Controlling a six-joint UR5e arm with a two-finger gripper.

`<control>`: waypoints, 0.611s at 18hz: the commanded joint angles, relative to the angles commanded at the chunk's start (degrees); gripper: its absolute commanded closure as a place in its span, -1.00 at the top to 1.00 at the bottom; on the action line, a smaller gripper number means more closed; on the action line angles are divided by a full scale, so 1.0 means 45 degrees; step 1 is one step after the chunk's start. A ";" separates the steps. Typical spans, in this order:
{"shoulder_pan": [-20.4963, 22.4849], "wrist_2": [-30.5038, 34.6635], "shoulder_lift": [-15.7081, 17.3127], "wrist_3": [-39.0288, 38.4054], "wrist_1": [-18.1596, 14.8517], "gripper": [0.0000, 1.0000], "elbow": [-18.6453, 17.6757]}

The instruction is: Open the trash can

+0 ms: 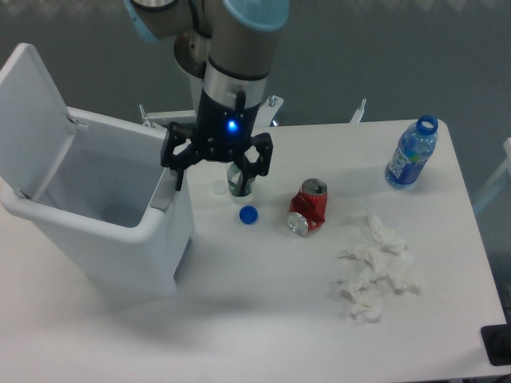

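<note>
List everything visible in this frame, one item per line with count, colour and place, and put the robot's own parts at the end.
trash can: 1, white, left side of the table, lid swung up and open
crushed can: 1, red, middle of the table
bottle cap: 1, blue, loose on the table left of the crushed can
small bottle: 1, clear with a green label, upright behind the bottle cap, partly hidden by the claw
water bottle: 1, blue, capped, far right of the table
crumpled tissue: 1 heap, white, front right of the table
table: 1, white
arm: 1, grey with light blue joints, coming down from the top
claw: 1, black with a blue light, fingers spread, at the trash can's right front edge
</note>
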 joint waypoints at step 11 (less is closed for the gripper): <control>0.1078 0.3178 -0.0155 0.6888 0.0195 1.00 0.0062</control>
